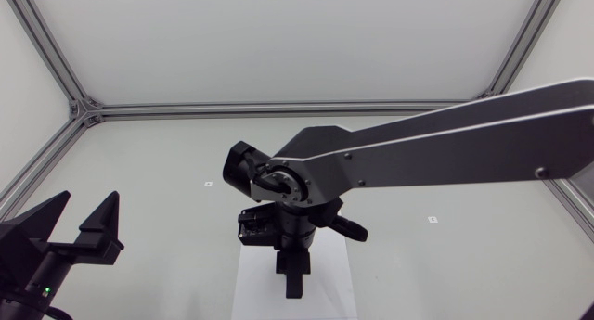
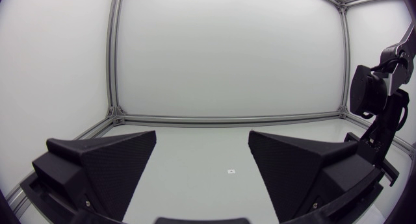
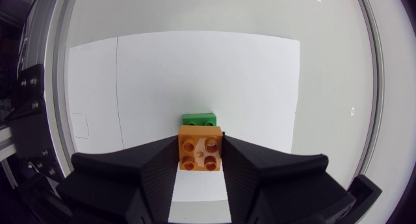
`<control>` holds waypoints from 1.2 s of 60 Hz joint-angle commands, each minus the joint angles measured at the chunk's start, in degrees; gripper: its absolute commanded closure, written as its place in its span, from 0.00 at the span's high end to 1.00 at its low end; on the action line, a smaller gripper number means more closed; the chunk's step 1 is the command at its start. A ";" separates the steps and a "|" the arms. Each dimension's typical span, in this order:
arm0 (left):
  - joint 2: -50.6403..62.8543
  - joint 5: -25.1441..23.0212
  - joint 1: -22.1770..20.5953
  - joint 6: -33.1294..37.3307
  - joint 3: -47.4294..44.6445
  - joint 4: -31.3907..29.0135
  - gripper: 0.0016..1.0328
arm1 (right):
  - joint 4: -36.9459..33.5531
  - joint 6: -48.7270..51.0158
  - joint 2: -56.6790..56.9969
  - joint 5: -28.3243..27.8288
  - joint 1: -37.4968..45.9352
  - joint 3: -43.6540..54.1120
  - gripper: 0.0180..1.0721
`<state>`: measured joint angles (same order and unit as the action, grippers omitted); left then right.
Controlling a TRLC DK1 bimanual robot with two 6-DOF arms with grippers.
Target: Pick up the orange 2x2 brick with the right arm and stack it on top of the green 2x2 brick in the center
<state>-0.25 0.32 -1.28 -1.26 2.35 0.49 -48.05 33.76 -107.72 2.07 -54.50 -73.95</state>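
Over white sheet [image 3: 195, 74], orange brick [image 3: 200, 152] gripped — seemingly aloft

The right arm [image 1: 445, 148] crosses to the middle, and its right gripper [image 1: 293, 290] hangs fingers-down over a white sheet [image 1: 252, 283]. Well off to that gripper's side, the left gripper [image 1: 89, 201] holds its fingers spread apart.

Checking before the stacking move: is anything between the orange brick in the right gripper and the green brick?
Nothing visible. The right gripper is shut on the orange brick; the green brick sits just ahead of it on the white sheet, with only bare sheet around it.
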 commanded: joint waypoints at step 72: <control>-0.45 -0.23 0.31 0.73 -2.35 -0.84 0.96 | -0.99 2.98 -4.43 1.36 -1.31 -2.07 0.08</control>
<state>-0.25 0.34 -1.28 -1.26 2.35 0.49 -48.23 35.24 -110.52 3.07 -55.46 -75.07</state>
